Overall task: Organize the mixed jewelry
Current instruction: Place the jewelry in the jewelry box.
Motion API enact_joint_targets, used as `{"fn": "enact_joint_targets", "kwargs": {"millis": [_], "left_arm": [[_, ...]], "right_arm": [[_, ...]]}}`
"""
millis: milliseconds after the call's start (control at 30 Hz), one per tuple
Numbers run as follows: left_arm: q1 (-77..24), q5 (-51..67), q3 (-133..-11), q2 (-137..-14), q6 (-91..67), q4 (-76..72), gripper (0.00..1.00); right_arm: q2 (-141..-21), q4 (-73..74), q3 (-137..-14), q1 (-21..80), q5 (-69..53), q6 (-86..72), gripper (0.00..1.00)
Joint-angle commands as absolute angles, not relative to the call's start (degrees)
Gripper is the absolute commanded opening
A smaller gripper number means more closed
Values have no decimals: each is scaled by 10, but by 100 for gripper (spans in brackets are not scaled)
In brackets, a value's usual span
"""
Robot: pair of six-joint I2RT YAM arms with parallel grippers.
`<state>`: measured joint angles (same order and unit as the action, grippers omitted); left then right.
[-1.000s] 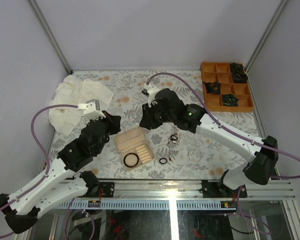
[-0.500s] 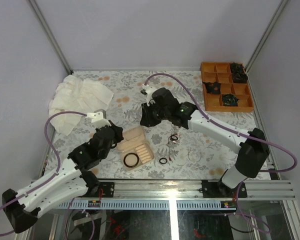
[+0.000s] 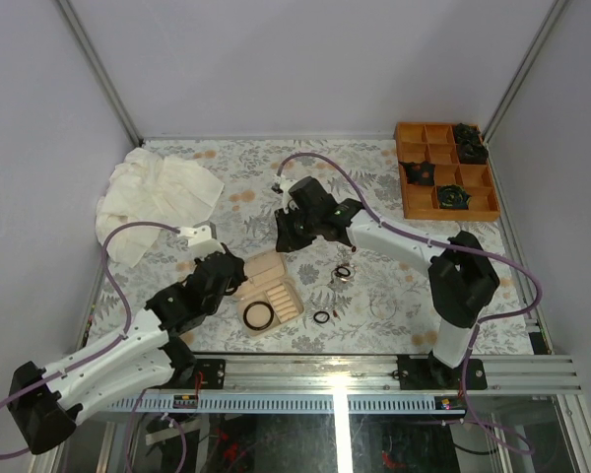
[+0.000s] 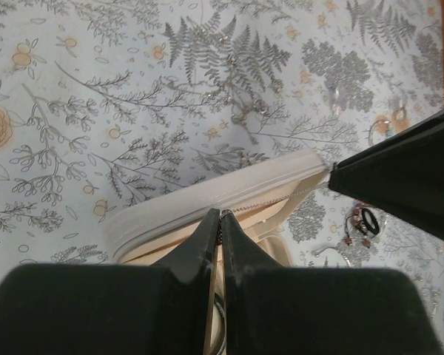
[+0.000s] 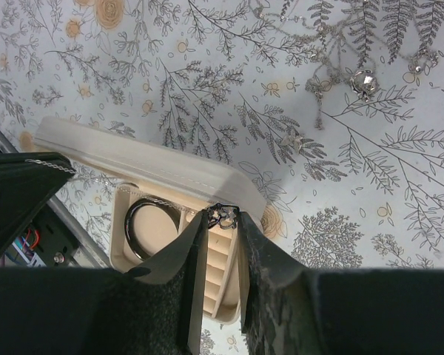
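**As the left gripper (image 4: pixel 220 222) and right gripper (image 5: pixel 220 220) stretch a chain (image 5: pixel 52 166) over the box (image 3: pixel 276 291)**

Because so fine a chain would bunch and knot if it hung from one end, it is held at two places and drawn into a line. The left gripper is pressed fully together, with the chain coming out from between its tips. The right gripper is narrowed onto a small dark bunch, seemingly the clasp end. Between them the chain runs nearly straight across one edge of the open box; whether it touches that edge I cannot tell.

The box lies on the desk (image 3: pixel 374 197) between the two arms, which is likely why each reaches in from its own side. Its ridged rolls look bare, and one black ring (image 3: pixel 245 315) lies in the open compartment beside them. Judging from this, the chain is meant to go in straight. The next move would then ask both grippers to descend together and keep the span from sagging. If one lets go early, the chain may drop in a heap or catch on the rim.

Much of the jewelry is not yet sorted. A crystal necklace (image 5: pixel 362 81) is spread on the desk near the box. A small cluster of rings (image 3: pixel 343 271) and a loose ring (image 3: pixel 321 317) lie to the box's right, apart from it.
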<state>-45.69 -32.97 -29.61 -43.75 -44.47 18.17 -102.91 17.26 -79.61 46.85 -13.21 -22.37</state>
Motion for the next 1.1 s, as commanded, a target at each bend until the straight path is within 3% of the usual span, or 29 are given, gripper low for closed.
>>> {"fn": "enact_joint_targets", "kwargs": {"millis": [0, 1067], "left_arm": [[-455, -338, -268, -426, -465, 144, 0], [-444, -352, -277, -470, -470, 165, 0]], "right_arm": [[-1029, 147, -834, 464, -150, -213, 16], [-1073, 142, -881, 463, -181, -224, 16]]}}
